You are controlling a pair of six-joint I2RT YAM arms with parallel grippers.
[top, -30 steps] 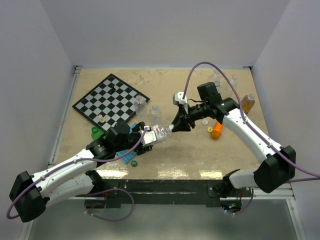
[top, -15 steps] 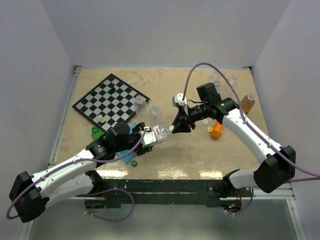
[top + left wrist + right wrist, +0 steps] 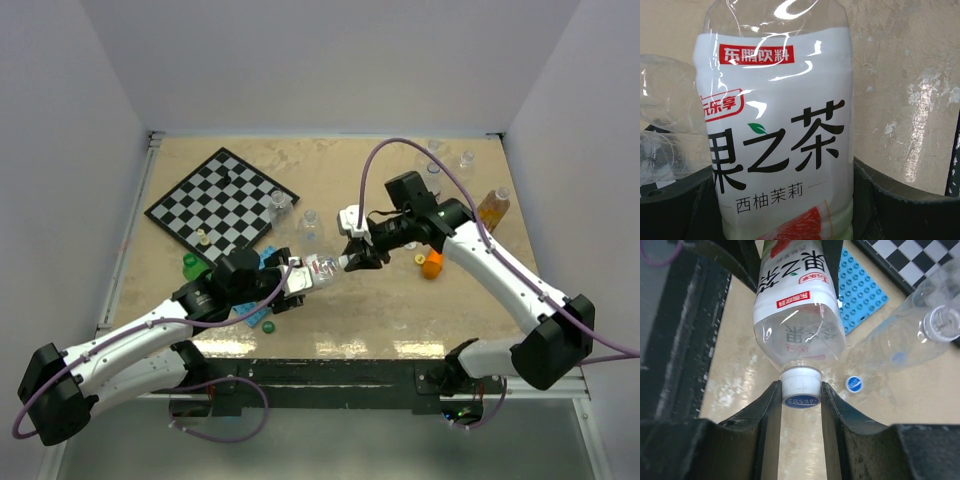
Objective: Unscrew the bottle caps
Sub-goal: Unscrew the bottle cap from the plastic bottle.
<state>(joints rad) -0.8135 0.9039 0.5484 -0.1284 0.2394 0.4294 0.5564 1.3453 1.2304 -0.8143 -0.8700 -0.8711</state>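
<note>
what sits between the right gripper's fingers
The white cap of the labelled bottle, pinched by the right gripper; the right wrist view shows it.

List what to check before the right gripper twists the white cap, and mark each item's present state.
1. left gripper clamped on labelled bottle: ok.
2. white cap centred in the right gripper: ok.
3. Cap seated on the bottle's neck: ok.
4. Grip firm enough to twist: cannot tell.
5. loose blue cap apart from that gripper: ok.
</note>
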